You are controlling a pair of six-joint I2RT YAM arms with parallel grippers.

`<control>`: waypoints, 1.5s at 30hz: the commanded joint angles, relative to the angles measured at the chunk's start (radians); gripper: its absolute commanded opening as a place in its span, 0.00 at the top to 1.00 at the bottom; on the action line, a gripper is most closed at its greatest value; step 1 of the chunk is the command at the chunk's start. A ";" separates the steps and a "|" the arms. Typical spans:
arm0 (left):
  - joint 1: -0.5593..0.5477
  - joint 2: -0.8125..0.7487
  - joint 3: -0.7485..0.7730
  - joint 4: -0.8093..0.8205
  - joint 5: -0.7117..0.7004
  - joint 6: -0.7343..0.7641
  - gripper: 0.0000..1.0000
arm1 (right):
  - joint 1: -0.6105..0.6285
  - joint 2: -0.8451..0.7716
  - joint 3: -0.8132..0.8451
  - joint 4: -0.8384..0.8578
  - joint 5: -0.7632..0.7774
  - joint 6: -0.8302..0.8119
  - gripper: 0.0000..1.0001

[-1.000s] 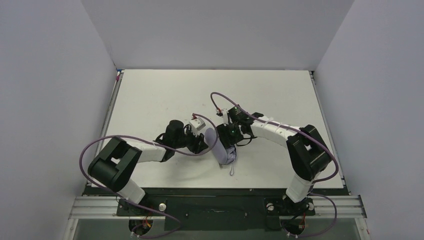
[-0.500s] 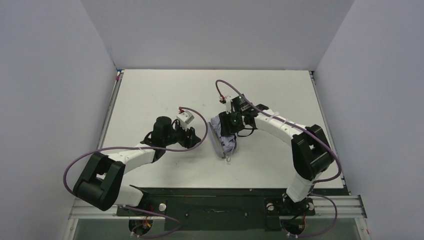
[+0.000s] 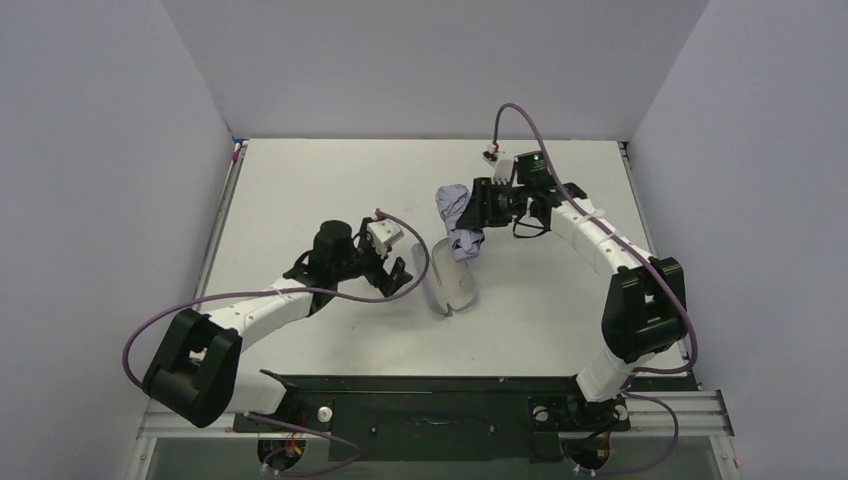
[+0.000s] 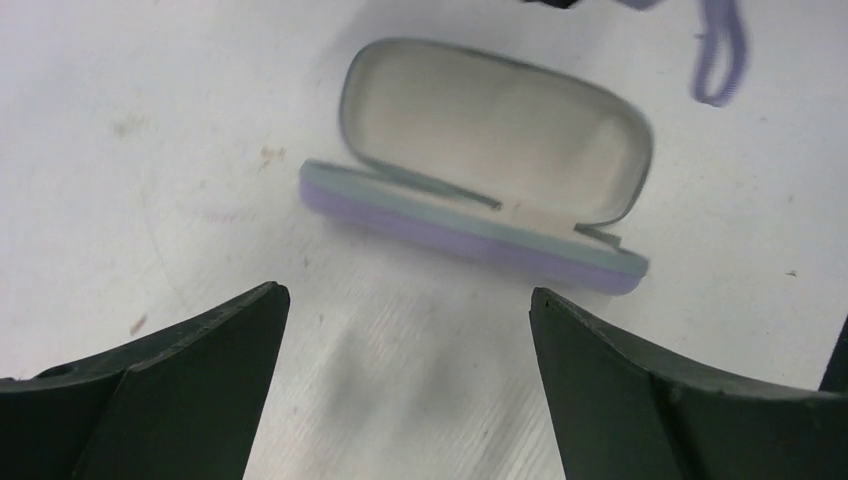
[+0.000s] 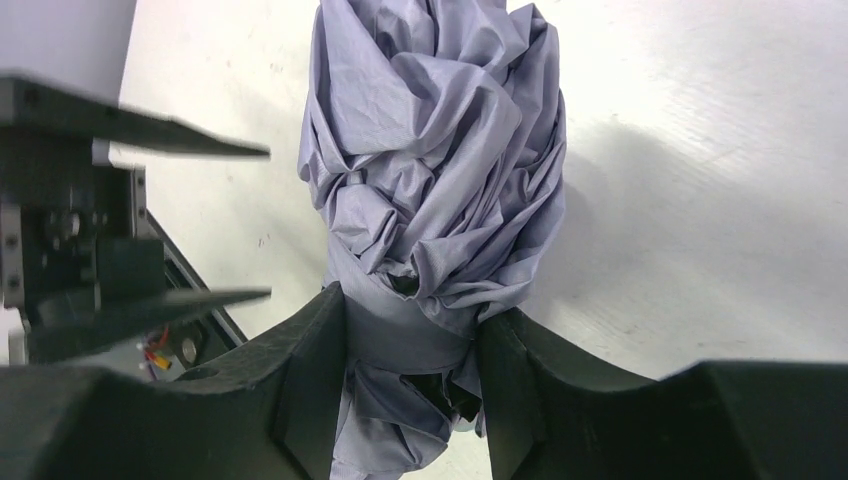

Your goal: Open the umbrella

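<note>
From above, the right fingers (image 3: 480, 207) are clamped on the umbrella (image 3: 458, 222). It is a crumpled lavender bundle that hangs partly below them and seems to be off the table (image 3: 300, 180). The left fingers (image 3: 398, 272) stand wide apart and hold nothing. Just beyond their tips lies the open lavender case (image 3: 452, 285), with nothing inside.

In the left wrist view, the two dark left fingers (image 4: 200, 390) are far apart over bare table. The case (image 4: 480, 170) lies ahead of them, its lid up and its pale lining showing. Further ahead and to the right of these fingers, a thin lavender loop (image 4: 718, 55) hangs at the edge of the picture. It is probably the wrist loop of the umbrella.

In the right wrist view, the right fingers (image 5: 310, 380) press from both sides on the umbrella (image 5: 440, 180) at a strap wound around the cloth. The folded canopy extends away from them, and the handle cannot be seen here.

The umbrella seems to be out of its case but not yet opened, so the step in hand is probably to carry it away from the case. The next move likely calls for the free left fingers to reach down to the empty case, perhaps to close it. The wrap strap may need loosening later.
</note>
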 commanded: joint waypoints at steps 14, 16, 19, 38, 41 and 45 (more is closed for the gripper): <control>-0.561 0.349 0.352 -0.167 -0.283 0.477 0.08 | -0.372 -0.236 -0.159 0.021 0.022 -0.016 1.00; -0.574 0.402 0.366 -0.154 -0.321 0.482 0.09 | -0.384 -0.256 -0.177 0.007 0.027 -0.033 1.00; -0.574 0.463 0.382 -0.141 -0.396 0.491 0.10 | -0.392 -0.274 -0.194 -0.003 0.031 -0.043 1.00; -0.077 0.533 0.419 -0.394 -0.567 0.586 0.56 | -0.354 -0.301 -0.182 -0.165 0.022 -0.224 1.00; 0.009 0.522 0.418 -0.395 -0.498 0.611 0.55 | -0.339 -0.306 -0.187 -0.173 0.017 -0.241 1.00; 0.059 0.455 0.418 -0.390 -0.370 0.599 0.35 | -0.294 -0.330 -0.180 -0.168 0.011 -0.252 1.00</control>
